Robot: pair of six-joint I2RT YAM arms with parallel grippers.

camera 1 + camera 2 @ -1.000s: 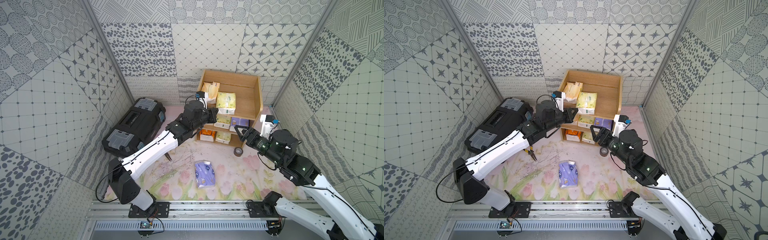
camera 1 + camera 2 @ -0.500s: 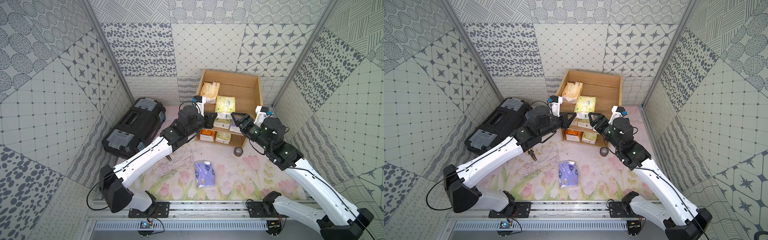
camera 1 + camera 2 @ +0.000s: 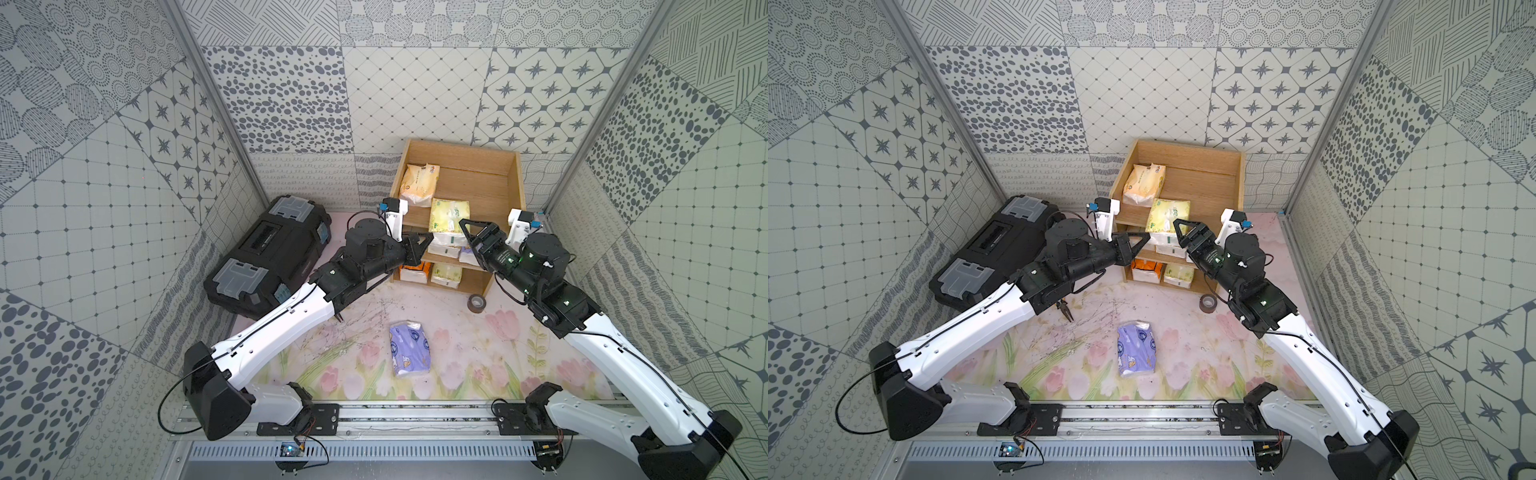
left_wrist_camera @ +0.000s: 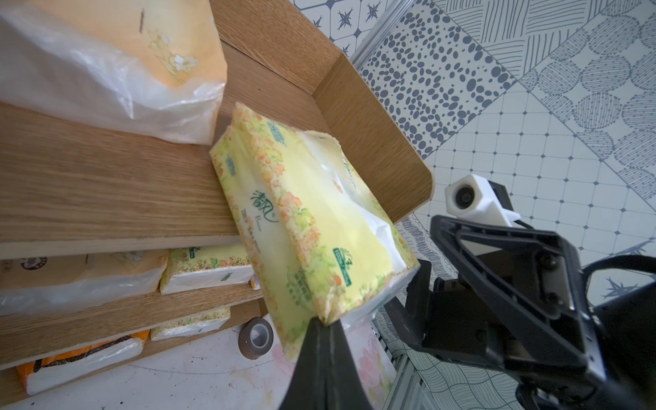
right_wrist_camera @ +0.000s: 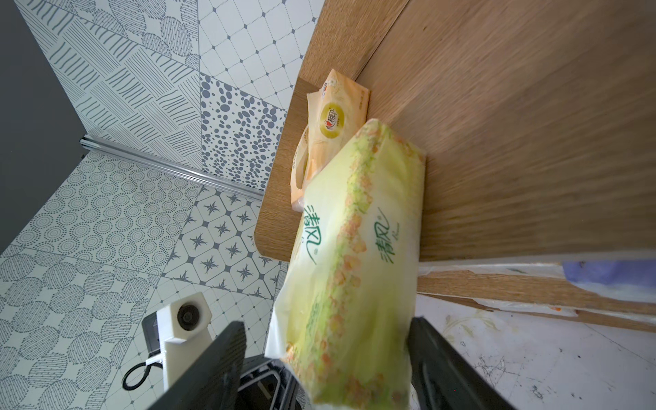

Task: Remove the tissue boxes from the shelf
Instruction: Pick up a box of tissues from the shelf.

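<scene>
Risk at left gripper [image 4: 323, 328]: fingers pressed together on just the corner flap of the yellow-green pack [image 4: 312, 227]. It looks like a pinch on wrap only, so the thin film could slip or tear free, and the pack, which overhangs the front lip of the top tier of the shelf [image 3: 478, 183], would tip and drop to the mat; a sideways tug could also swing it out of line with the other jaws. Risk at right gripper [image 5: 326, 322]: fingers spread, nothing clamped. If they close while the pack sits skewed they may catch one edge and squash soft tissue instead of the flat faces. The two grippers are close, so pushing further in could knock them together or shove the pack back into the pale orange pack [image 3: 417, 183]. Position: the pack's near low corner is right at the left fingertips, body running up and away from them onto the shelf; its free end lies between the right fingers [image 5: 436, 355], nearer that one than its opposite, contact unclear; its far end is beyond both sets of fingertips, on the top tier just beside the pale orange pack
</scene>
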